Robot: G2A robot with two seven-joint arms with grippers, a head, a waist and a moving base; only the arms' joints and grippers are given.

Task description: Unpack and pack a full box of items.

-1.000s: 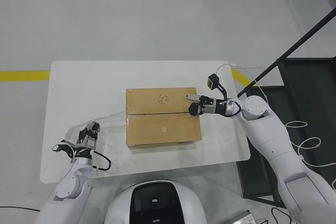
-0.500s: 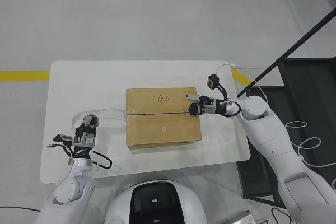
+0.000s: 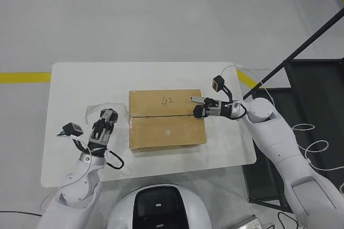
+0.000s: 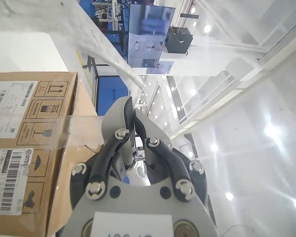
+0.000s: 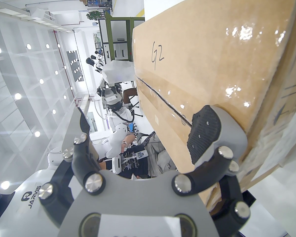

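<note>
A brown cardboard box (image 3: pixel 166 119) marked on its lid sits mid-table, its flaps closed along a centre seam. My left gripper (image 3: pixel 106 122) hovers just off the box's left end, shut on a strip of clear tape (image 3: pixel 106 109). The tape (image 4: pixel 64 30) runs up from the pinched fingertips, and more tape still clings to the box's end face (image 4: pixel 34 114). My right gripper (image 3: pixel 196 107) stands open at the right end of the lid, one pad (image 5: pixel 204 131) resting on the box top (image 5: pixel 199 50) beside the seam.
The white table (image 3: pixel 86 80) has bare room on the left and behind the box. A black metal rack (image 3: pixel 312 97) stands close to the table's right edge. A yellow floor line (image 3: pixel 17 77) runs behind on the left.
My left gripper has swung from the table's front left toward the box's left end, carrying the clear tape strip with it. The right arm and the box have stayed put.
</note>
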